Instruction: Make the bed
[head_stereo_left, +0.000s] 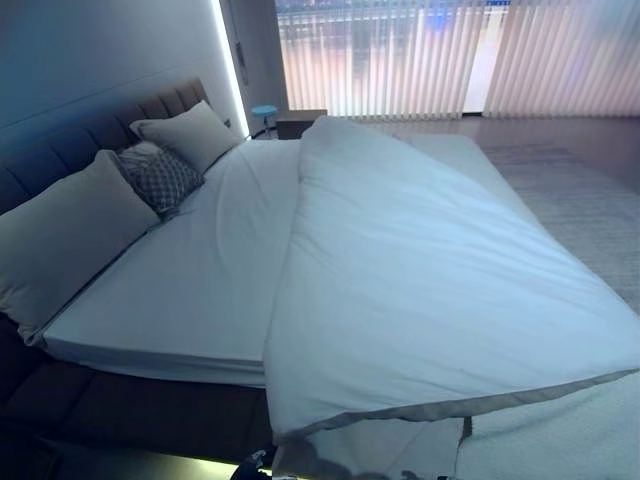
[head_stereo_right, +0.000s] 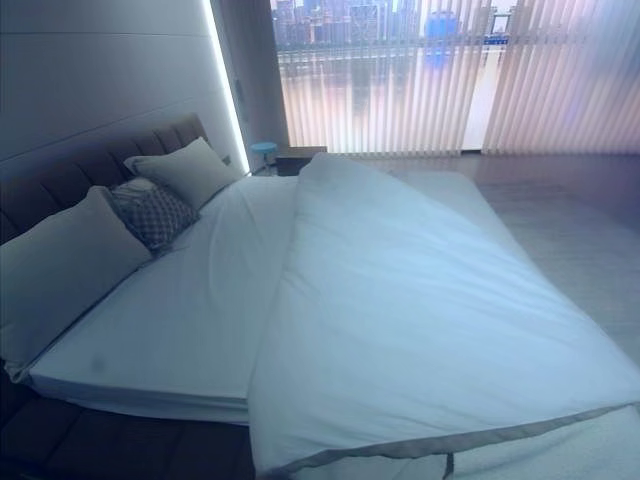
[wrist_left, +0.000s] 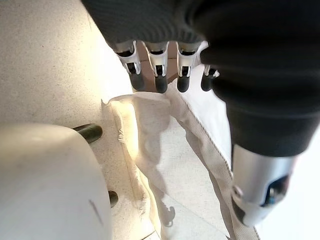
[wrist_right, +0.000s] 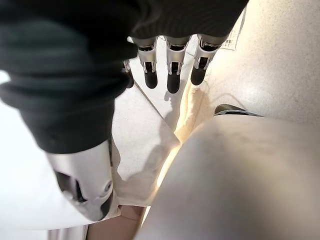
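Left eye view: the bed (head_stereo_left: 190, 290) stands with its dark padded headboard (head_stereo_left: 60, 140) against the wall on the robot's left. A white duvet (head_stereo_left: 430, 270) lies across the right half of the mattress, its near edge trimmed in grey and hanging over the near long side; the left half shows bare white sheet (head_stereo_left: 200, 270). Pillows counted at the headboard: three. One large pale pillow (head_stereo_left: 60, 235) sits nearest, one patterned cushion (head_stereo_left: 160, 178) sits in the middle, and one pale pillow (head_stereo_left: 188, 133) sits farthest. Vertical blinds (head_stereo_left: 440, 55) cover the window beyond the bed.

Right eye view: same arrangement. One small blue stool (head_stereo_right: 263, 150) stands in the far corner beside one dark bedside cabinet (head_stereo_right: 298, 158).

Left wrist view: the left hand (wrist_left: 160, 75) points downward, its fingers (wrist_left: 161, 82) straight and spread in a row, holding nothing. Below them hangs the duvet's hemmed edge, apart from the fingertips, over pale floor (wrist_left: 50, 60).

Right wrist view: the right hand (wrist_right: 170, 75) hangs likewise, fingers (wrist_right: 173, 80) straight, side by side, clasping nothing. White cloth lies below them without contact.
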